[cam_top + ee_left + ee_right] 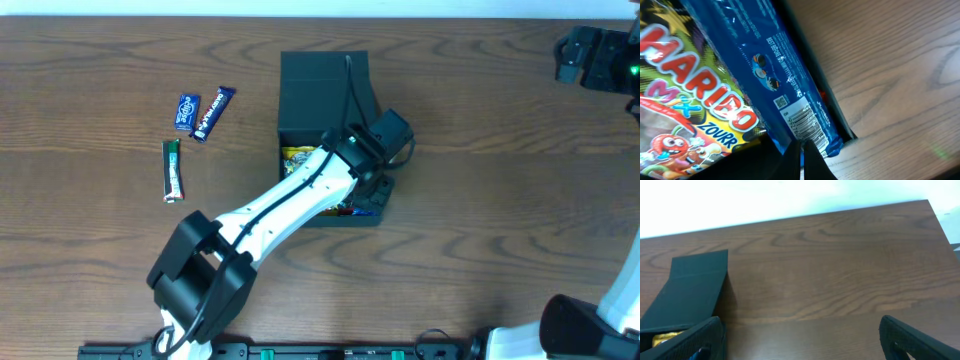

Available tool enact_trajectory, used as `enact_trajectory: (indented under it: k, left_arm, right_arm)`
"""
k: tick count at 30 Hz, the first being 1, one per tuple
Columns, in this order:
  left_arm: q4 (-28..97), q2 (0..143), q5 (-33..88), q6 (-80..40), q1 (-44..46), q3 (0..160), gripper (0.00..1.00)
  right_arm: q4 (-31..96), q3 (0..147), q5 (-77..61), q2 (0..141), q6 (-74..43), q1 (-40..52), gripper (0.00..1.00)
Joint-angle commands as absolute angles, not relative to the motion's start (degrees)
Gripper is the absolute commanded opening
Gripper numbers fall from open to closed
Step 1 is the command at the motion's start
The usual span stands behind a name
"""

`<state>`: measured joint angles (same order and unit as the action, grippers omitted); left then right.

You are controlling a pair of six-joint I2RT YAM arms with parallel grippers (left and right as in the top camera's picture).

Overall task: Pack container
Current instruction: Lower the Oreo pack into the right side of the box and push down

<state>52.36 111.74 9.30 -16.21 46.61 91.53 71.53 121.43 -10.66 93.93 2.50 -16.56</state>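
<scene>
The dark teal-grey container [322,80] stands mid-table with its flap lid open toward the far side; it also shows in the right wrist view [690,287]. Inside lie a yellow Haribo bag [685,110] and a long blue candy packet [765,65]. My left gripper [370,185] reaches down into the container. Its fingers [803,155] are nearly closed at the near corner of the blue packet. My right gripper [805,345] is open and empty, held high at the far right [590,55].
Three candy packets lie on the wooden table left of the container: a small blue one [186,112], a dark blue bar [213,112] and a green bar [173,170]. My left arm crosses the table from the front edge.
</scene>
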Motion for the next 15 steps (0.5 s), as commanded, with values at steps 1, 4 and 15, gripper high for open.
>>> enact_trajectory:
  k: [1,4,15]
  left_arm:
    - [52.7,112.9,10.0,-15.2,46.5,91.1,0.06]
    - [52.6,113.2,10.0,-14.9,46.5,91.1,0.06]
    - [53.0,115.7,11.8,-14.2,46.5,91.1,0.06]
  right_arm:
    - [71.6,121.3,-11.0,92.9,1.7,-17.0,0.99]
    - [71.5,121.2,-11.0,92.9,1.8,-17.0,0.99]
    - [71.4,120.9,-11.0,93.0,1.8,-17.0,0.99]
